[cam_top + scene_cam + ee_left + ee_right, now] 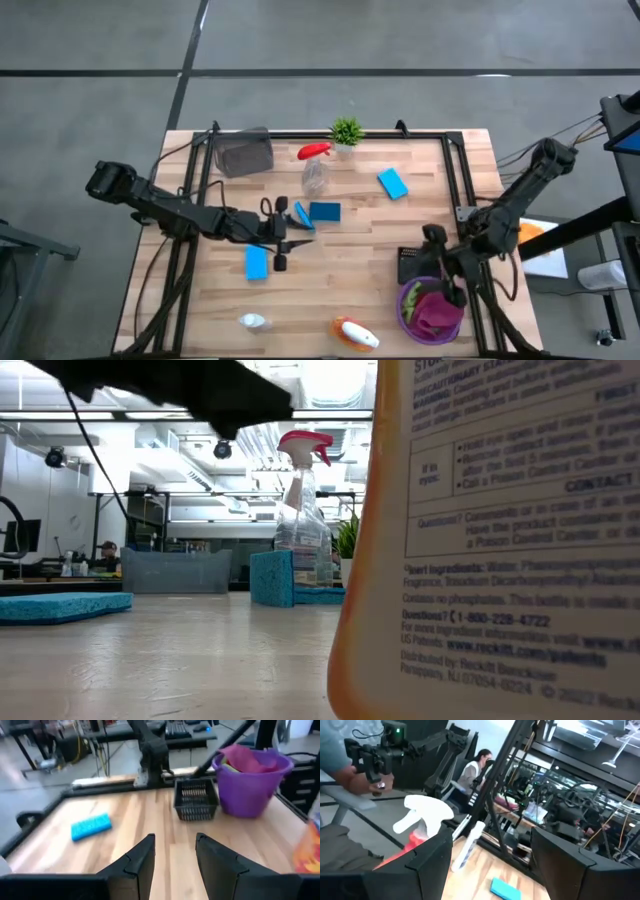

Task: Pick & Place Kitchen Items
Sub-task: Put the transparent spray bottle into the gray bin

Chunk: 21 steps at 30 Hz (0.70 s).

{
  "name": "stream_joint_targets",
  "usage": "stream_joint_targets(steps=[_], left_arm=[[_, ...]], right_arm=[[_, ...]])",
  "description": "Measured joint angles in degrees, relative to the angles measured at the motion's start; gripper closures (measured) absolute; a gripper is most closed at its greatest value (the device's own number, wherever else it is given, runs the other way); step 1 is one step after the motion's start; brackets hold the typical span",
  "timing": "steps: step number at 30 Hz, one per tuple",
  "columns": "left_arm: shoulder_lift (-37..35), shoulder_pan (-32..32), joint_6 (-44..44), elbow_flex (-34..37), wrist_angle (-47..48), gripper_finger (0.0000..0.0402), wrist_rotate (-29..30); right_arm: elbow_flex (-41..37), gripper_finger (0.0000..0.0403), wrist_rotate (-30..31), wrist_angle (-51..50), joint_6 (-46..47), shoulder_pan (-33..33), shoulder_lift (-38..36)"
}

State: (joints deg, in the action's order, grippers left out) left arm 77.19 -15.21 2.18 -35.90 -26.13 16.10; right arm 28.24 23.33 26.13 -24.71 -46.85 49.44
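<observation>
My left gripper [298, 238] hovers open over the middle of the table, with nothing between its fingers [172, 865]. Around it lie blue sponges [256, 263] [325, 212] [393, 183]; one stands on edge [270, 578]. A red-topped clear spray bottle [305, 510] stands behind them. My right gripper [437, 268] is open above the table's near right, next to a purple bucket [408, 318] holding magenta and green cloths [435, 310]. An orange bottle [355, 335] and a small white bottle [252, 321] lie near the front edge. A grey plastic bin rests at the far left.
A black wire basket [196, 800] sits on the table next to the bucket. A tiny potted plant [346, 130] stands at the far edge. Black rails [455, 170] frame the table. People show in the room beyond [475, 767].
</observation>
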Motion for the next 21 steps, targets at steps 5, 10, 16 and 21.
stream_joint_targets(steps=[5,10,16,21], left_arm=[[-6.1,-1.9,-3.4,1.8,6.2,0.0258,-0.2],[-13.5,-6.2,-9.5,-0.9,20.9,0.0258,-0.6],[-17.5,-13.6,-12.9,-6.5,33.9,0.0258,-0.1],[-18.5,-17.0,-16.0,-8.2,41.0,0.0258,11.9]], right_arm=[[-0.8,0.0138,1.7,-9.3,3.0,0.0,-6.8],[-1.7,0.0138,3.0,-13.2,6.0,0.1,-8.9],[-2.3,0.0138,4.6,-13.6,5.0,0.2,-8.5],[-2.1,0.0138,6.9,-13.5,3.1,0.6,-8.6]])
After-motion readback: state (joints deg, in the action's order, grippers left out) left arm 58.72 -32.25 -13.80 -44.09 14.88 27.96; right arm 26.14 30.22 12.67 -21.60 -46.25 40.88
